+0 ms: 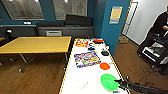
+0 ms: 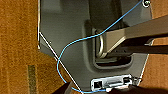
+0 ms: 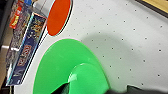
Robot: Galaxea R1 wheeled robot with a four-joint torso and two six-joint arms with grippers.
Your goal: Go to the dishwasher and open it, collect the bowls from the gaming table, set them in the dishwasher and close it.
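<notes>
Bowl collection: right pincer (image 1: 119, 82) at green bowl (image 1: 109, 81).
Grip state indeterminable; orange bowl (image 1: 104, 66) just beyond on bench (image 1: 75, 80); next move needed firm rim hold.

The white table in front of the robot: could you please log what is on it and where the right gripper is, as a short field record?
table: long white gaming table
green bowl: near end
orange-red bowl: just beyond the green one
other items: board game box, small dark object
right gripper: at the green bowl's rim; fingers unclear
beside it: yellow wood-topped table
</notes>
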